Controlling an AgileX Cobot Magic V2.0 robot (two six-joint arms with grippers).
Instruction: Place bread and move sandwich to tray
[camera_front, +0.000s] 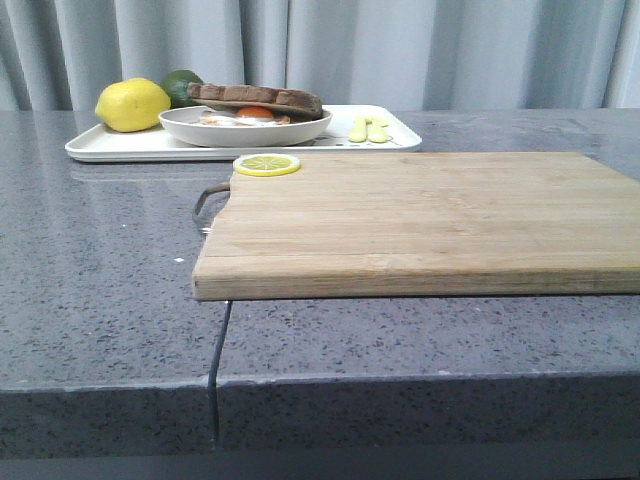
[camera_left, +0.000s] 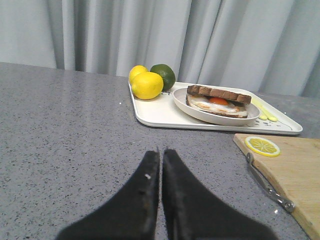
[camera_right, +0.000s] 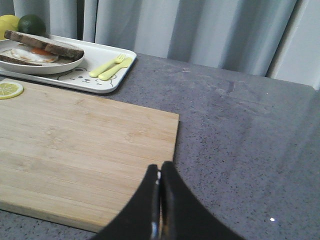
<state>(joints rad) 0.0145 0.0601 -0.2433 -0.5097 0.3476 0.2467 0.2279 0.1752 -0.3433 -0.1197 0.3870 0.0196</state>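
A grey speckled worktop (camera_front: 100, 250) is seen in front of pale curtains (camera_front: 400, 50). On it, near the front edge, a large wooden cutting board (camera_front: 420, 225) is laid, with a metal handle loop (camera_front: 208, 200) at its left end and a lemon slice (camera_front: 266, 164) resting on its far left corner. Behind the board, a flat white tray (camera_front: 120, 145) is placed. On the tray a round white plate (camera_front: 245, 128) is set, and in it the sandwich (camera_front: 255, 105) is held: a fried egg with an orange yolk is seen between a lower slice and the bread (camera_front: 256, 97), a dark-crusted slice laid on top. Beside the plate, on the tray's left part, a whole lemon (camera_front: 132, 104) and a lime (camera_front: 182, 85) are found; on its right part, a small yellow fork and spoon (camera_front: 368, 129) are laid. The left end effector (camera_left: 161, 165) is seen closed and empty above bare worktop, left of the board. The right end effector (camera_right: 160, 180) is likewise closed on nothing, above the board's near right edge.
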